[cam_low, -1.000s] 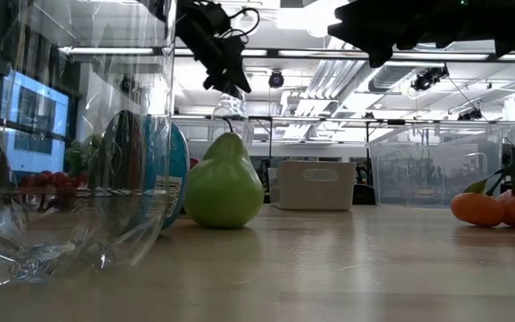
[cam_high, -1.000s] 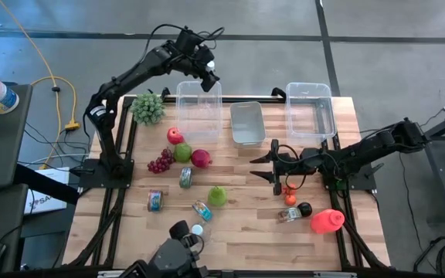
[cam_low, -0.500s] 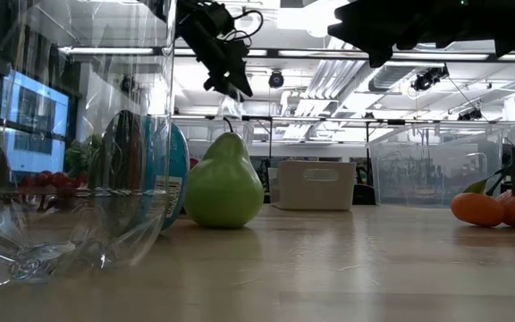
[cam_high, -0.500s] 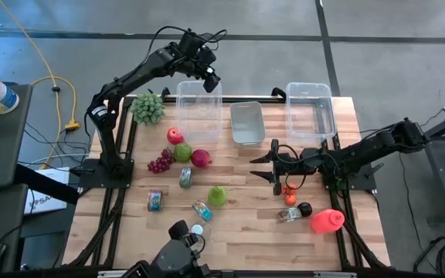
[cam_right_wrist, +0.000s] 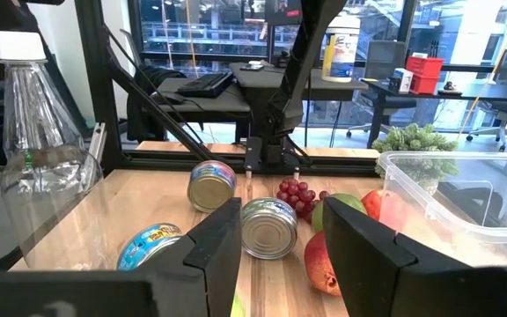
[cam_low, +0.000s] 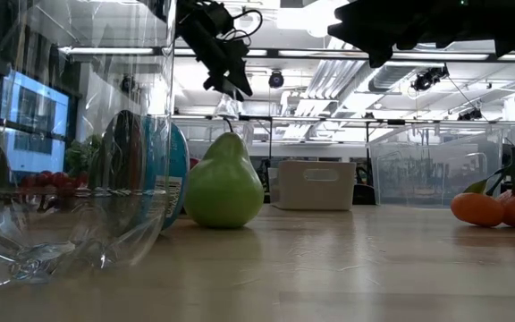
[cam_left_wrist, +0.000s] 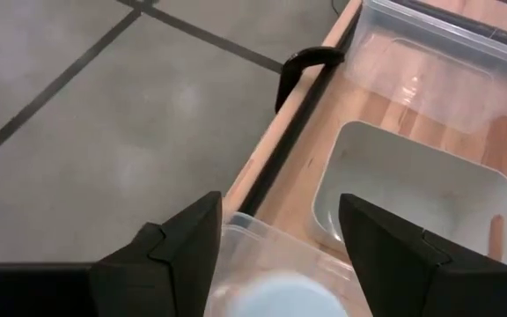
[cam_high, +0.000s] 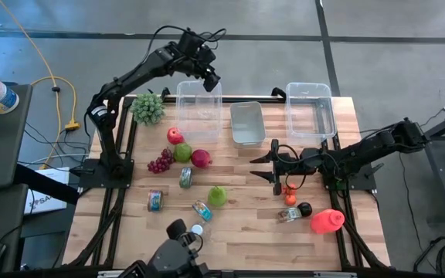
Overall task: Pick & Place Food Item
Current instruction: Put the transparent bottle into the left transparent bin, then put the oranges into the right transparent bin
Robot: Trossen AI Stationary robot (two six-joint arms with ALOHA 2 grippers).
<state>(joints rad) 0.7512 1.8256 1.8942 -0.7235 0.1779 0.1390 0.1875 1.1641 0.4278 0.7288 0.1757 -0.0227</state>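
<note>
My left gripper (cam_high: 210, 77) hangs open over the far edge of the left clear bin (cam_high: 182, 116), fingers slanting down. In the left wrist view a pale round thing (cam_left_wrist: 275, 301) shows low between its fingers, over the bin's corner; I cannot tell what it is or whether the fingers touch it. My right gripper (cam_high: 253, 167) stands open and level at mid-table, pointing toward the table's left, with nothing between its fingers. Loose on the table lie a green pear (cam_high: 218, 195), a red apple (cam_high: 175, 136), a green apple (cam_high: 182, 152), a pomegranate (cam_high: 201, 158) and grapes (cam_high: 159, 163).
A grey tub (cam_high: 247, 123) and a second clear bin (cam_high: 310, 110) stand along the far edge. Four cans (cam_high: 185, 177) (cam_high: 154, 201) (cam_high: 201, 210), a leafy green bunch (cam_high: 148, 108), oranges (cam_high: 289, 194), a clear bottle (cam_high: 288, 215) and a red container (cam_high: 327, 221) lie around.
</note>
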